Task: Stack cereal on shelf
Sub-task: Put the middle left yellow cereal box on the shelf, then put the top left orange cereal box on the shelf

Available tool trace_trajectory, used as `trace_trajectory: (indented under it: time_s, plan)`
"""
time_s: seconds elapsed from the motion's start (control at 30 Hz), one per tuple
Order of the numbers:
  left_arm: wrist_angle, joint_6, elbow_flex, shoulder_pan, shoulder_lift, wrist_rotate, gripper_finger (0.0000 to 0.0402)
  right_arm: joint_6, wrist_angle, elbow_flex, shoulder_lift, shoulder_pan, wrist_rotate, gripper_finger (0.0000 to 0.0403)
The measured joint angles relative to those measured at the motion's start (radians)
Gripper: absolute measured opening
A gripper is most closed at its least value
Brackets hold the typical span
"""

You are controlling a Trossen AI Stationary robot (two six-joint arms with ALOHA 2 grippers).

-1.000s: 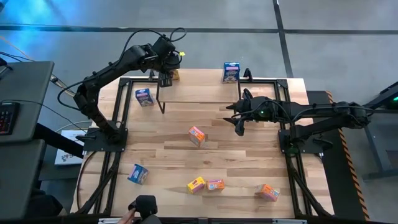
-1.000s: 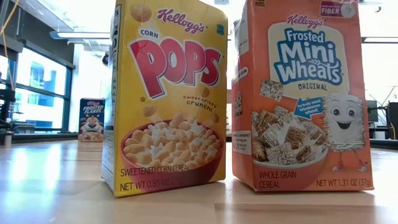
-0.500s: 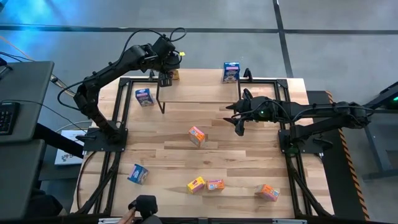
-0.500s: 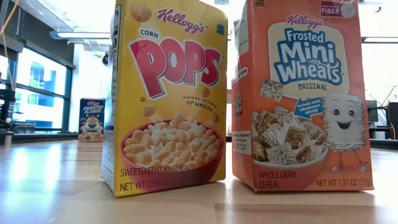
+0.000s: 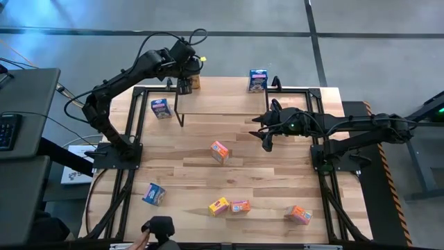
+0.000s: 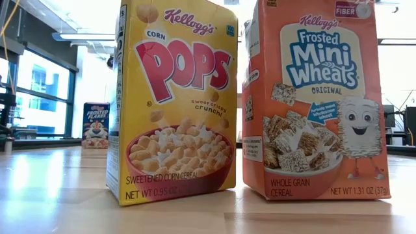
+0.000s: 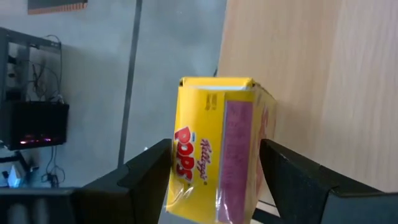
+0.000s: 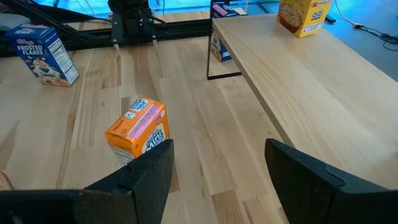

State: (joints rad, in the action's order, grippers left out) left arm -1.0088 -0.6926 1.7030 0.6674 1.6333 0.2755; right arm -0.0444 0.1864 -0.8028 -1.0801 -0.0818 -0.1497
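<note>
- Your left gripper (image 7: 214, 180) w/ jaws spread either side of yellow box (image 7: 217, 146); box stands on shelf (image 5: 222, 104) corner, looks like a release.
- Right gripper (image 8: 214, 180) jaws spread, empty; orange box (image 8: 137, 129) on surface just ahead, prob next pick.

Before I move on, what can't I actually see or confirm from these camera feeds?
- Low view: the yellow box and orange box fill the frame, hiding both arms and the shelf.
- Left wrist view: the yellow Pops box stands between the left gripper's fingers; whether its base is fully on the shelf is cut off.
- High view: labels on the near-edge boxes are too small to read.
- High view: the right gripper hangs over the table; its fingers are too small to judge there.
</note>
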Motion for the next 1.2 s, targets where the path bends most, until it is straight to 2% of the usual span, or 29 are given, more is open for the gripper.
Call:
trace_trajectory:
  time_s: [0.47,0.73,1.0,1.2]
  plan:
    - [-0.076,0.049,0.15,0.0,-0.001,-0.003,0.0235,0.0,-0.001,0.0,0.0,0.0,0.0,0.0245]
    - [-0.105,0.073,0.173,0.0,-0.019,-0.006,0.0235,-0.045,-0.044,0.0,0.0,0.0,0.0,0.0245]
    - [-0.162,0.181,0.173,-0.002,-0.106,-0.225,0.0235,-0.06,-0.049,0.0,0.0,0.0,0.004,0.0245]
    - [-0.16,0.248,0.173,-0.029,-0.153,-0.241,0.0235,-0.057,-0.049,0.0,0.0,0.0,0.002,0.0245]
